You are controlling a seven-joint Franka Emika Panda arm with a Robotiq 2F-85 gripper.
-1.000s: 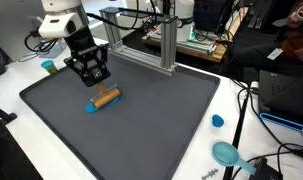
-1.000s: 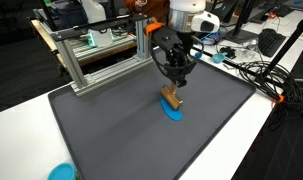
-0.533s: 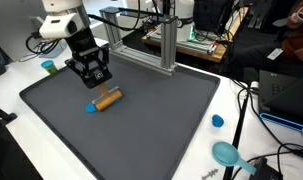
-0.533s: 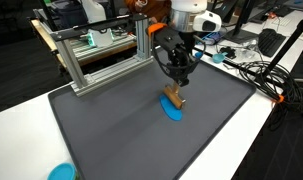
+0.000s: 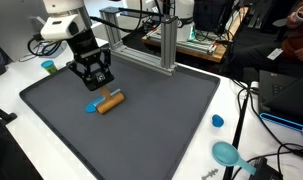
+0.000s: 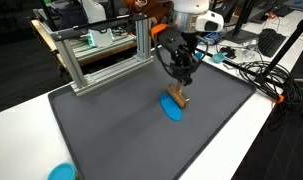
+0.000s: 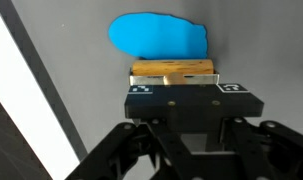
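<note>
Wood-coloured roller (image 5: 110, 100) is lying on the dark mat (image 5: 161, 125), with a flat blue blob (image 5: 92, 107) along one long side. Your end effector (image 5: 95, 84) hangs just above it, fingers set narrow. In that exterior view the roller sits at about 5 o'clock from the tips. In the wrist view the roller is right at the tips, with the blob at 12 o'clock beyond it, and you're gripping the roller by its handle. A small blue cap (image 5: 218, 121) sits well apart on the white table (image 5: 3, 98), off the mat's 3 o'clock edge.
</note>
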